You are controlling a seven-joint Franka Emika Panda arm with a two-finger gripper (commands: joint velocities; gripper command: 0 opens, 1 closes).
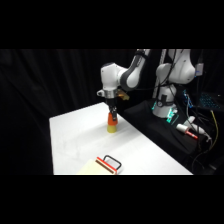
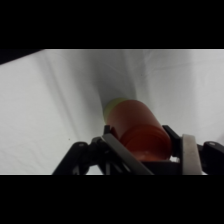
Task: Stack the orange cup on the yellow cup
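Observation:
The orange cup sits upside down on top of the yellow cup near the middle of the white table. My gripper comes down from above and is shut on the orange cup. In the wrist view the orange cup fills the space between the fingers, and only a thin rim of the yellow cup shows beyond it. Most of the yellow cup is hidden there by the orange one.
A pale box-like thing with a red edge and a black handle lies at the table's front edge. Cables and equipment lie on the dark surface to the right, beside the arm's base.

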